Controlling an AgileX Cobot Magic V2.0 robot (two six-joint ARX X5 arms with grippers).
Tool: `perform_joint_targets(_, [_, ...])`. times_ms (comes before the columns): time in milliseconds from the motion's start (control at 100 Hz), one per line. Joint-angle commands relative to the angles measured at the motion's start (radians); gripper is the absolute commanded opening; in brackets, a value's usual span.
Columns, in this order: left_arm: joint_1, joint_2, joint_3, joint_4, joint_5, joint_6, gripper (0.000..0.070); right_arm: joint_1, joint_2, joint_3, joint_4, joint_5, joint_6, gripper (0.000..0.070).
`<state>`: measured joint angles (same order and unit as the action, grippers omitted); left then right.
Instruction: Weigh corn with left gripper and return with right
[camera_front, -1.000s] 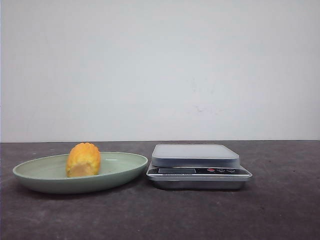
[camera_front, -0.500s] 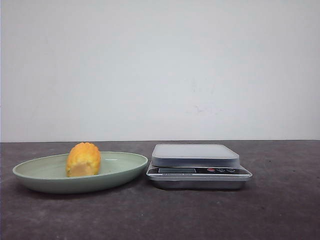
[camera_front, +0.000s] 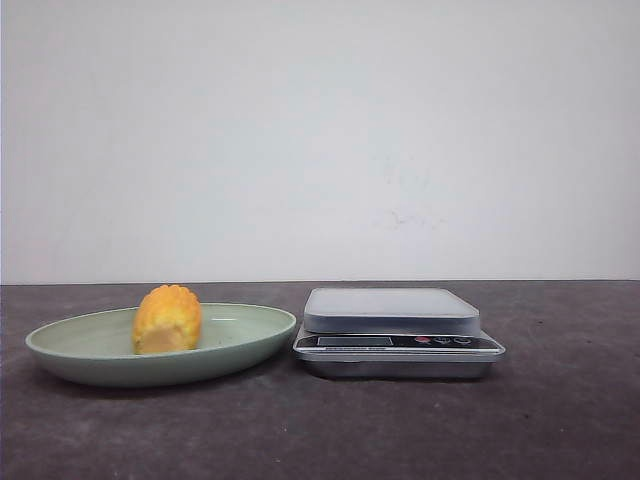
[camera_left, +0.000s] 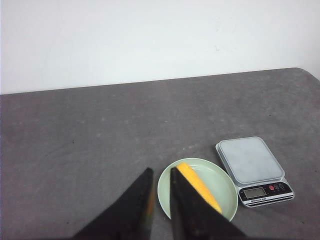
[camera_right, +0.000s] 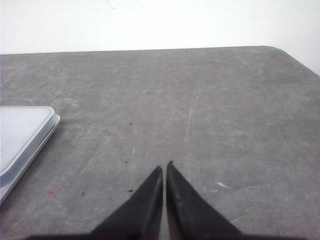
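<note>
Front view gives us the corn (camera_front: 167, 318) lying in a pale green plate (camera_front: 70, 350) on the dark tabletop (camera_front: 400, 430), with a kitchen scale (camera_front: 398, 335) just beside the plate on the robot's right, its platform bare. Neither arm appears there. From the left wrist we see our left claw (camera_left: 160, 172) high above the plate, its fingers nearly together and gripping nothing. From the right wrist, our right claw (camera_right: 164, 168) hangs over bare tabletop beside the scale, fingers pressed together.
</note>
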<state>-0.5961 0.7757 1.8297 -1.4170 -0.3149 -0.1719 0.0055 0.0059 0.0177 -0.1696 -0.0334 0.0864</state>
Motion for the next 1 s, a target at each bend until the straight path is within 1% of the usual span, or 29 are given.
perform_joint_targets(0, [-0.005, 0.007, 0.023, 0.019, -0.002, -0.002, 0.0011, -0.001, -0.002, -0.005, 0.013, 0.000, 0.000, 0.0007])
perform_joint_targets(170, [-0.002, 0.007, 0.023, 0.020, -0.002, -0.002, 0.0011, -0.001, -0.002, -0.005, 0.013, 0.000, 0.000, 0.0006])
perform_joint_targets(300, [0.036, 0.001, 0.023, 0.024, -0.002, 0.002, 0.0012, -0.001, -0.002, -0.005, 0.013, 0.000, 0.000, 0.0007])
perform_joint_targets(370, [0.061, -0.003, 0.022, 0.037, -0.002, -0.021, 0.0011, -0.001, -0.002, -0.005, 0.013, 0.000, 0.000, 0.0007])
perform_joint_targets(450, [0.083, -0.022, -0.005, 0.122, 0.002, -0.024, 0.0011, -0.001, -0.002, -0.005, 0.013, 0.000, 0.000, 0.0006])
perform_joint_targets(550, [0.109, -0.069, -0.112, 0.292, 0.018, -0.008, 0.0012, -0.001, -0.002, -0.005, 0.013, 0.000, 0.000, 0.0007])
perform_joint_targets(630, [0.145, -0.124, -0.254, 0.446, 0.077, -0.005, 0.0012, -0.001, -0.002, -0.005, 0.013, 0.000, 0.000, 0.0006])
perform_joint_targets(690, [0.178, -0.173, -0.383, 0.566, 0.148, -0.009, 0.0012, -0.001, -0.002, -0.005, 0.013, 0.000, 0.000, 0.0006])
perform_joint_targets(740, [0.208, -0.214, -0.500, 0.662, 0.227, -0.023, 0.0012, -0.001, -0.002, -0.005, 0.013, 0.000, 0.000, 0.0007])
perform_joint_targets(850, [0.280, -0.312, -0.777, 0.848, 0.425, -0.073, 0.0012, -0.001, -0.002, -0.005, 0.013, 0.000, 0.000, 0.0007])
perform_joint_targets(900, [0.312, -0.356, -0.908, 0.932, 0.499, -0.094, 0.0012, -0.001, -0.002, -0.005, 0.013, 0.000, 0.000, 0.0006])
perform_joint_targets(950, [0.339, -0.397, -1.032, 1.016, 0.549, -0.121, 0.0012, -0.001, -0.002, -0.005, 0.013, 0.000, 0.000, 0.0006])
perform_joint_targets(990, [0.357, -0.427, -1.123, 1.078, 0.563, -0.146, 0.0012, -0.001, -0.002, -0.005, 0.013, 0.000, 0.000, 0.0006])
